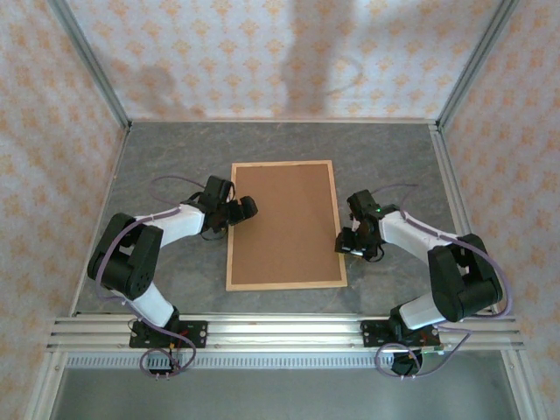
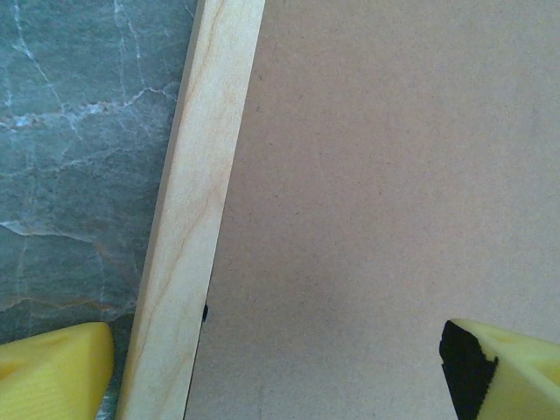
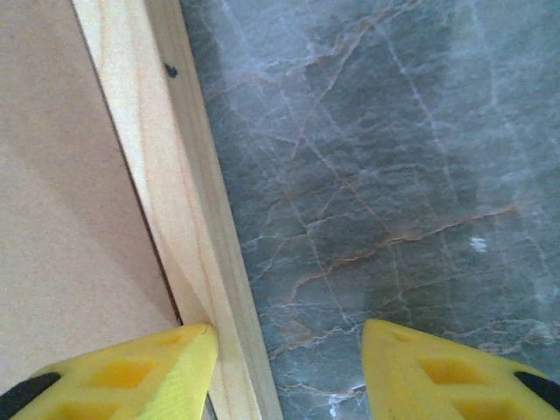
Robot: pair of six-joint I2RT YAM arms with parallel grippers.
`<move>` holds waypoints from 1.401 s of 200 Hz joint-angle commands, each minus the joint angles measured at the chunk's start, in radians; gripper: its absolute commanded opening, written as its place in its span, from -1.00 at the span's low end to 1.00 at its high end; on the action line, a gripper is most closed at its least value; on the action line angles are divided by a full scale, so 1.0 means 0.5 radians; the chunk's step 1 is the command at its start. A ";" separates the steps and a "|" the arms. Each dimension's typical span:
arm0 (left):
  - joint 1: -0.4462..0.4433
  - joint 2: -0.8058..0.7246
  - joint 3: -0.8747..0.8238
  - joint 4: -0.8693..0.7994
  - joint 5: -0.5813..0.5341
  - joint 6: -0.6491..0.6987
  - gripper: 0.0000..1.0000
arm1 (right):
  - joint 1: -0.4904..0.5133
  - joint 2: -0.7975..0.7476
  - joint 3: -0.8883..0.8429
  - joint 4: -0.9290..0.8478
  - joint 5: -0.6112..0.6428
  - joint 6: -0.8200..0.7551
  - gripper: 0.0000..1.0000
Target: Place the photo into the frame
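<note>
The frame [image 1: 284, 285] lies flat mid-way across the counter [image 1: 385, 157], with the backing board [image 1: 284, 223] seated inside. Whether the photo lies beneath, I cannot tell. Left fingers [image 2: 52, 367] straddle its left strip, spread apart; right fingers [image 3: 131, 376] likewise at its right strip. Probably nearly finished.

**One high view, two close**

Top external looks down from above and behind the arm bases [image 1: 166, 332] over the whole table [image 1: 385, 166]; left wrist faces down, very near the left strip of the frame [image 2: 186, 236]; right wrist likewise at its right strip; all share the brown backing board [image 1: 284, 223].
</note>
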 commanded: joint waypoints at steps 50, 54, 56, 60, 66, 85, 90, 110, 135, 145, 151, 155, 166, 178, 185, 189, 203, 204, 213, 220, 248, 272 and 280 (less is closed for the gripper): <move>-0.029 0.069 -0.056 0.111 0.139 -0.052 0.88 | 0.017 0.065 0.011 0.130 -0.104 -0.014 -0.01; -0.029 0.070 -0.055 0.108 0.139 -0.052 0.88 | 0.017 0.066 0.015 0.128 -0.106 -0.015 -0.01; -0.029 0.073 -0.057 0.108 0.139 -0.051 0.88 | 0.017 0.065 0.017 0.127 -0.105 -0.014 -0.01; -0.029 0.073 -0.055 0.110 0.139 -0.054 0.88 | 0.017 0.063 0.023 0.125 -0.106 -0.012 -0.01; -0.029 0.071 -0.055 0.110 0.140 -0.054 0.89 | 0.017 0.052 0.030 0.122 -0.107 -0.012 -0.01; -0.029 0.061 -0.052 0.098 0.124 -0.048 0.88 | 0.017 -0.025 0.062 0.078 -0.086 -0.011 0.04; -0.029 0.056 -0.049 0.093 0.121 -0.047 0.88 | 0.017 -0.053 0.067 0.063 -0.076 -0.011 0.09; -0.029 0.038 -0.052 0.093 0.103 -0.050 0.88 | 0.001 -0.155 0.056 0.045 -0.056 0.027 0.29; -0.029 0.033 -0.065 0.094 0.098 -0.052 0.88 | -0.052 -0.142 0.025 0.251 -0.176 0.157 0.54; -0.028 0.032 -0.076 0.100 0.112 -0.058 0.88 | -0.071 -0.084 0.035 0.375 -0.241 0.206 0.58; -0.028 0.034 -0.084 0.101 0.122 -0.060 0.88 | -0.081 -0.041 0.055 0.435 -0.268 0.223 0.60; -0.029 0.029 -0.089 0.103 0.127 -0.063 0.88 | -0.083 -0.010 0.071 0.476 -0.279 0.232 0.61; -0.029 0.015 -0.110 0.112 0.146 -0.071 0.88 | -0.088 0.079 0.127 0.549 -0.305 0.239 0.65; -0.029 -0.010 -0.140 0.128 0.163 -0.086 0.87 | -0.091 0.166 0.199 0.603 -0.306 0.232 0.65; -0.027 -0.020 -0.155 0.141 0.182 -0.095 0.87 | -0.093 0.216 0.237 0.616 -0.296 0.224 0.65; -0.031 -0.029 -0.163 0.151 0.195 -0.099 0.87 | -0.094 0.244 0.260 0.622 -0.297 0.219 0.65; -0.034 -0.059 -0.197 0.174 0.230 -0.116 0.86 | -0.095 0.328 0.341 0.637 -0.310 0.190 0.63; -0.035 -0.062 -0.200 0.177 0.232 -0.115 0.86 | -0.098 0.342 0.349 0.641 -0.310 0.187 0.62; -0.038 -0.082 -0.228 0.201 0.251 -0.134 0.85 | -0.099 0.395 0.388 0.660 -0.306 0.176 0.60; -0.040 -0.096 -0.249 0.218 0.267 -0.148 0.85 | -0.101 0.435 0.413 0.667 -0.310 0.171 0.59; -0.044 -0.161 -0.354 0.284 0.337 -0.195 0.83 | -0.104 0.619 0.573 0.704 -0.391 0.154 0.49; -0.061 -0.239 -0.459 0.350 0.364 -0.236 0.83 | -0.104 0.790 0.789 0.714 -0.469 0.126 0.45; -0.077 -0.271 -0.507 0.383 0.382 -0.259 0.83 | -0.103 0.861 0.890 0.695 -0.488 0.105 0.44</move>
